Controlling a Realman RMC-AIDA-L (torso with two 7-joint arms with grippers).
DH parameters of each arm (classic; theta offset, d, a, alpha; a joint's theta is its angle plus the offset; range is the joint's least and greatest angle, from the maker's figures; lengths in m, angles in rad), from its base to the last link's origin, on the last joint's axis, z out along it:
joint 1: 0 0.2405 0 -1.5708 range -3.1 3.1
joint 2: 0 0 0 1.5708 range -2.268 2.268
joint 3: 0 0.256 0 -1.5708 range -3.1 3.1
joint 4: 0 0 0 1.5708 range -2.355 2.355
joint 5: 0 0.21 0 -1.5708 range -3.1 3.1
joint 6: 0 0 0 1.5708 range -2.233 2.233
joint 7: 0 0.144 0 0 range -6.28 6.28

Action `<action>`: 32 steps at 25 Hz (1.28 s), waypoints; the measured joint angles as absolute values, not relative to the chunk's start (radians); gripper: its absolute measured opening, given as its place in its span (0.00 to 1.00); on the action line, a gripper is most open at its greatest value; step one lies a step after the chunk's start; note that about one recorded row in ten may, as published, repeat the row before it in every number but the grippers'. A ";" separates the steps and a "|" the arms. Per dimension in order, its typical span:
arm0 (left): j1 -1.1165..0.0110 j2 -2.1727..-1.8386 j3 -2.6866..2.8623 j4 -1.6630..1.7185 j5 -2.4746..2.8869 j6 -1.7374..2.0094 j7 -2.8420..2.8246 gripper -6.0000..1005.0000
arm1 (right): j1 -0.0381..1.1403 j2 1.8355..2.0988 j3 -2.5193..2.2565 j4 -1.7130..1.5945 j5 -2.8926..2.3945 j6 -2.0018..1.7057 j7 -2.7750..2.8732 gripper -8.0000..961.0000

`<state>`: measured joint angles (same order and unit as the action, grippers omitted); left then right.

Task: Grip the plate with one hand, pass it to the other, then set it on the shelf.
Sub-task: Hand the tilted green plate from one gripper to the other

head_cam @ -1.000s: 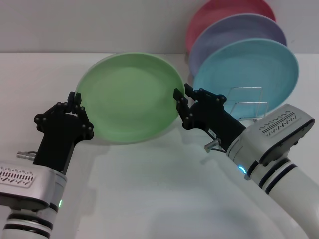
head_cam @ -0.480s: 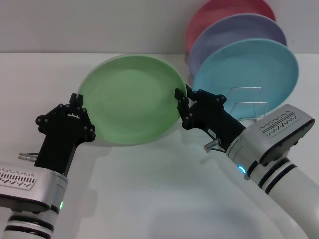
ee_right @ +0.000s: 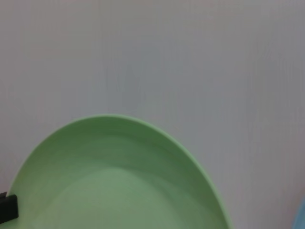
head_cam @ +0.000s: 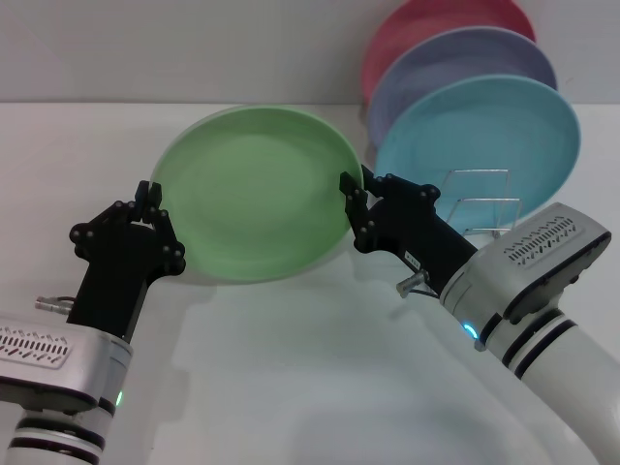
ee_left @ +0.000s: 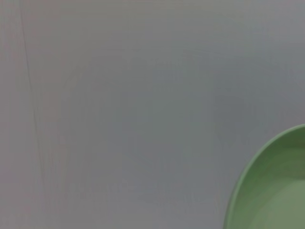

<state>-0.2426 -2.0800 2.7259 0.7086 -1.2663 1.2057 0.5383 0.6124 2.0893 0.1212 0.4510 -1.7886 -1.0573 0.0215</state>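
Observation:
The light-green plate (head_cam: 257, 189) hangs tilted above the white table between my two grippers. My right gripper (head_cam: 355, 182) is shut on its right rim; the plate fills the lower part of the right wrist view (ee_right: 119, 181). My left gripper (head_cam: 147, 194) sits at the plate's left rim, nearly shut, with its fingertips gripping the edge; only a corner of the plate shows in the left wrist view (ee_left: 276, 191). The silver wire rack (head_cam: 481, 199) stands behind my right gripper, at the back right.
A sky-blue plate (head_cam: 484, 136), a lavender plate (head_cam: 455, 63) and a pink plate (head_cam: 436, 19) stand upright in the rack, one behind the other. The white table (head_cam: 291, 368) spreads below and in front of the arms.
The green plate has stayed almost in the same place. My left gripper still holds the plate's left rim.

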 joint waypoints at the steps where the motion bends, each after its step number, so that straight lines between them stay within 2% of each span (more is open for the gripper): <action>1: -0.243 -2.080 2.726 0.709 -1.266 1.206 0.538 0.10 | 0.612 2.089 0.121 0.451 -1.789 -1.057 0.021 0.16; 6: -0.243 -2.080 2.726 0.709 -1.267 1.205 0.538 0.10 | 0.610 2.089 0.121 0.450 -1.789 -1.063 0.021 0.17; 12: -0.244 -2.080 2.726 0.709 -1.267 1.204 0.538 0.10 | 0.610 2.089 0.121 0.449 -1.789 -1.062 0.022 0.10; 32: -0.247 -2.080 2.726 0.706 -1.267 1.203 0.538 0.10 | 0.609 2.089 0.130 0.452 -1.789 -1.060 0.023 0.07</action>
